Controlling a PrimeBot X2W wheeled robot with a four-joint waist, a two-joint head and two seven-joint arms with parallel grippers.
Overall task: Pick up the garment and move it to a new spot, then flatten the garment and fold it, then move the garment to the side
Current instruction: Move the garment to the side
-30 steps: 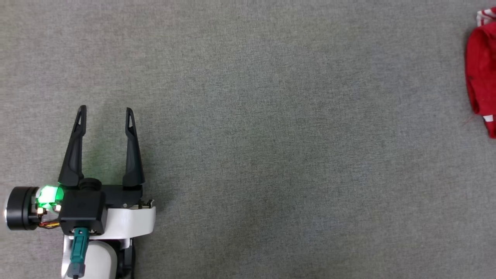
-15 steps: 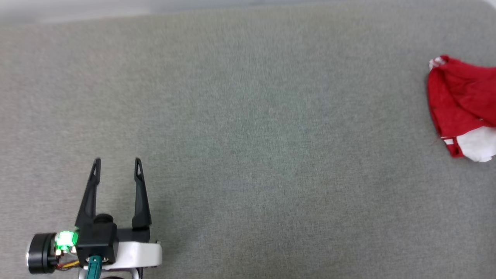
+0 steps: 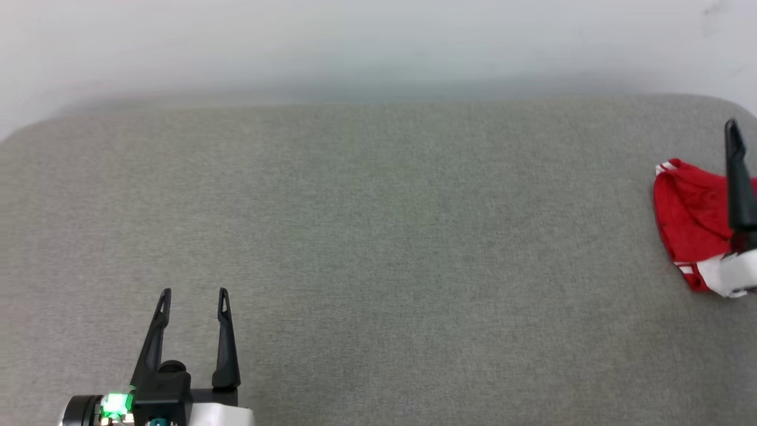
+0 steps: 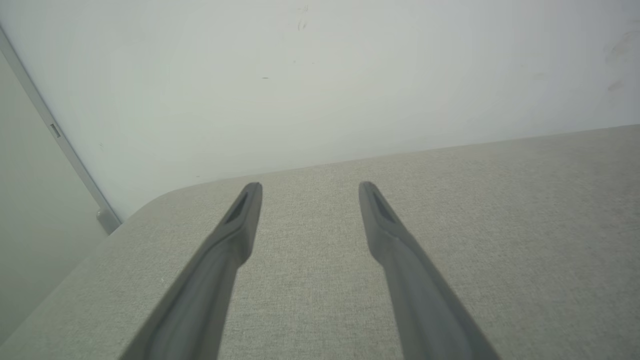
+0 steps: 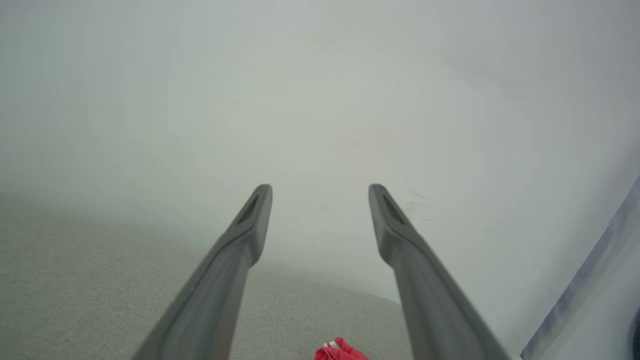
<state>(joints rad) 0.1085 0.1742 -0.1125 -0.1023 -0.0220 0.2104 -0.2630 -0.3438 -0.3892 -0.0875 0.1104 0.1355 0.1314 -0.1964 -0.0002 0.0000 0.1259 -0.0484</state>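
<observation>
garment (image 3: 689, 228) is at 3 o'clock in the head view, hard against the frame edge. It's a red bundle, loosely folded, with red-and-white striped trim at its 11 o'clock tip and again near its 5 o'clock end. There's a white patch at that lower end: sleeve or gripper wrist shell, can't tell. It lies on the grey fabric tabletop (image 3: 378, 248), close to the rounded far corner at 2 o'clock. On the right gripper (image 5: 320, 189) the fingers are released and wide apart with nothing between them. In the right wrist view the tips stand against the white wall (image 5: 320, 75), and a scrap of red garment with a white stripe peeks in at 6 o'clock, low between the two fingers. In the head view one right finger (image 3: 736, 177) crosses in front of the garment, tip toward 12 o'clock; whether it touches the cloth, can't tell. The left gripper (image 3: 194, 294) is at 7 o'clock in the head view, well apart from the garment, fingers likewise released and spread, holding nothing, with a green light (image 3: 115, 405) lit on its wrist. In the left wrist view both fingers are over bare tabletop, with a rounded corner at 9 o'clock, the wall behind, and a pale strip (image 4: 60, 140) slanting down the wall at 9–10 o'clock.
</observation>
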